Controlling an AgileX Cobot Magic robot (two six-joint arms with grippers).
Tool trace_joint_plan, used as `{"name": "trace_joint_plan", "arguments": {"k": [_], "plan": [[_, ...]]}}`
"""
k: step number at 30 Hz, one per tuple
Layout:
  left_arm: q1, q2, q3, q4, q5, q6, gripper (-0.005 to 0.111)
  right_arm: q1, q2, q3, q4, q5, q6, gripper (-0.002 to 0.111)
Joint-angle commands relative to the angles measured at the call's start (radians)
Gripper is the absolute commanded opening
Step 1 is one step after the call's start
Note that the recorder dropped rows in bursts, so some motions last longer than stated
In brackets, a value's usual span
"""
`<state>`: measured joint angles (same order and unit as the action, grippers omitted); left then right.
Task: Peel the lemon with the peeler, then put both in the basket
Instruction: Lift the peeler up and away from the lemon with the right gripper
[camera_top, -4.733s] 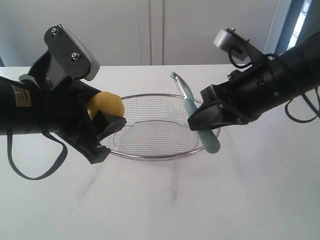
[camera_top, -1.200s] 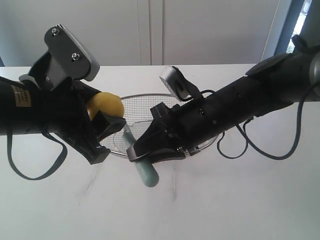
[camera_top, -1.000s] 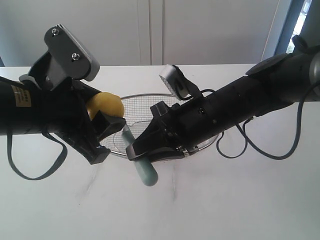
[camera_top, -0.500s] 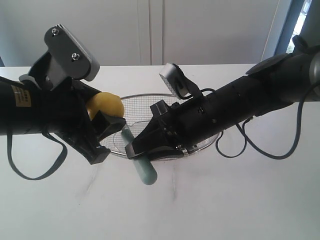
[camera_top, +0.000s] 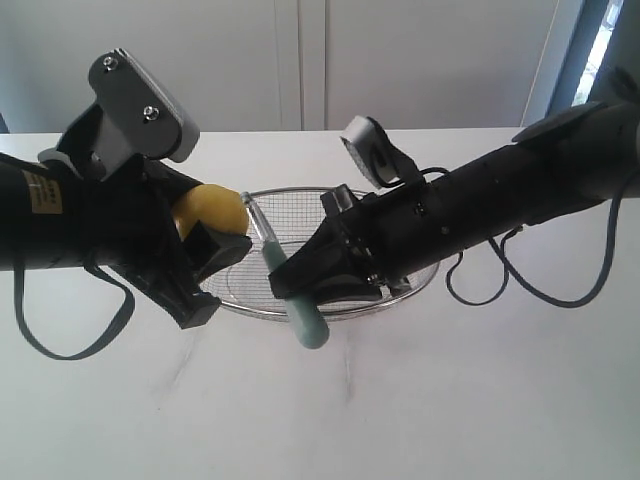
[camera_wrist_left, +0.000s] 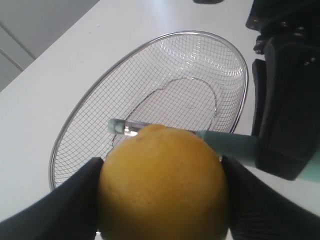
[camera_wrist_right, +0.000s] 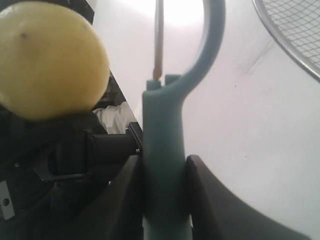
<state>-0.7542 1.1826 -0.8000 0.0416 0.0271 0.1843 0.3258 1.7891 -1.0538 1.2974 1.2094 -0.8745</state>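
Note:
My left gripper is shut on the yellow lemon and holds it in the air above the left end of the wire basket. In the left wrist view the lemon fills the space between the black fingers. My right gripper is shut on the teal handle of the peeler. It has reached across to the lemon's right side. The peeler's head lies against the lemon's far side. The right wrist view shows the peeler upright beside the lemon.
The basket sits on a white table and holds nothing that I can see. A pale wall stands behind the table. Both black arms hang over the basket's left and right parts, and a cable loops under each one.
My right gripper has brought the peeler down and to the left, from over the basket's right side to the lemon. The left arm and lemon have not moved.

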Motion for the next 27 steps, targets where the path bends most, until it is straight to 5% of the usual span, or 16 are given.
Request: {"name": "trace_joint_plan", "arguments": {"k": [1,18,27], "plan": [[-0.005,-0.008,0.001,-0.012,-0.008,-0.002,0.0,-0.034,-0.014,-0.008,0.032,0.012,-0.015,0.0],[-0.005,-0.008,0.001,-0.012,-0.008,-0.002,0.0,-0.249,-0.357,-0.008,0.005,0.012,-0.048,0.0],[-0.005,-0.008,0.001,-0.012,0.004,-0.002,0.0,-0.257,-0.42,-0.008,-0.137,0.012,-0.053,0.0]]}}
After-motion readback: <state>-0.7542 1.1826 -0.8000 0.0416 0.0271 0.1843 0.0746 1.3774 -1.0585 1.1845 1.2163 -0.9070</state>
